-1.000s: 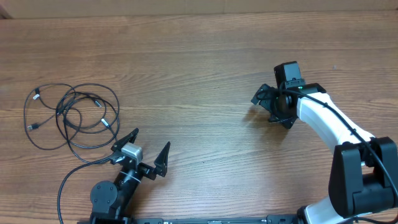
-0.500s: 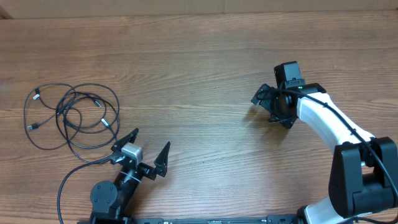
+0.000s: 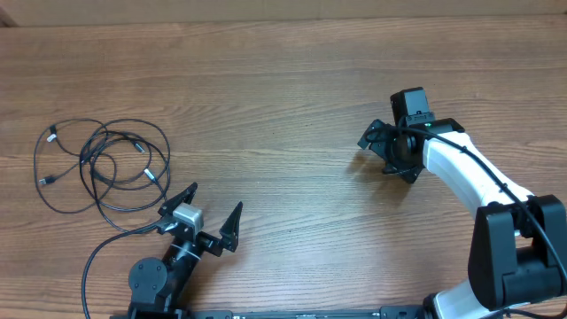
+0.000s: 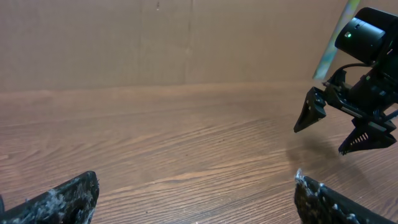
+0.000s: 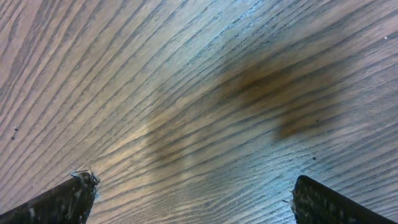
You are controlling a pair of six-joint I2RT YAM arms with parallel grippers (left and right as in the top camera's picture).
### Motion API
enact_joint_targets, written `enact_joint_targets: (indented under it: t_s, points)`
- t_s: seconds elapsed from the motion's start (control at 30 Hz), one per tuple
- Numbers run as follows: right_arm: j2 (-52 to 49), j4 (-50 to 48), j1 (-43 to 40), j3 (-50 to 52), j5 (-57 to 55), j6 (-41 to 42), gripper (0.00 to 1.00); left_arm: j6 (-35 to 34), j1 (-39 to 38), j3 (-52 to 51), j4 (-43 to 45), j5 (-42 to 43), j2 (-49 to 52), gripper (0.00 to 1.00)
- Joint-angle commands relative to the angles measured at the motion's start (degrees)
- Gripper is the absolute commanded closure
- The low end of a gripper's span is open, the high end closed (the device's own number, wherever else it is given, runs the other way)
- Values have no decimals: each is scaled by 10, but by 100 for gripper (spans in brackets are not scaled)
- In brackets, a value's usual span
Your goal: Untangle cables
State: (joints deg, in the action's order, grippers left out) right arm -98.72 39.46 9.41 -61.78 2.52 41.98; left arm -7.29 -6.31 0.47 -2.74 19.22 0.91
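From overhead: at the left part of the bench [image 3: 283, 71], looped together in one bundle, the cables [image 3: 102, 168], with small silver-tipped plugs [image 3: 149, 175] at some ends, touched by nothing. Just beside the lower right edge of the bundle, the left end effector [image 3: 216, 197], fingers spread wide, holding nothing, aimed to the right and not at the bundle. Well apart on the right side, the right end effector [image 3: 387, 158], also spread wide and empty, low over bare wood.

From the left wrist: only bare bench and a cardboard wall [image 4: 124, 43] behind it, seen between two separated fingertips [image 4: 62, 199]. No cable in sight here. Across the bench, the right end effector [image 4: 320, 138] with jaws apart.

From the right wrist: wood grain close under the open fingers [image 5: 59, 202], a soft shadow [image 5: 267, 87], nothing between them.

Seems to be the very start, the approach, with no cord picked up yet. For the next move, probably necessary to turn the left end effector toward the bundle, lower onto an outer loop or a plug end, close on one cord only, bring the right side across to take another strand, then draw apart gently
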Motion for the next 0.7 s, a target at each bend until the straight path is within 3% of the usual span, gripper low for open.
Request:
enact_joint_targets:
  t_s: [0.0, 0.47, 0.67]
  points:
    - [12, -3, -2, -5, -5, -3, 0, 9, 0, -2, 0, -2, -7, 1]
    - [10, -3, -2, -5, -5, -3, 0, 9, 0, -2, 0, -2, -7, 0]
    - [113, -2, 0, -4, -5, -3, 0, 9, 0, -2, 0, -2, -7, 0]
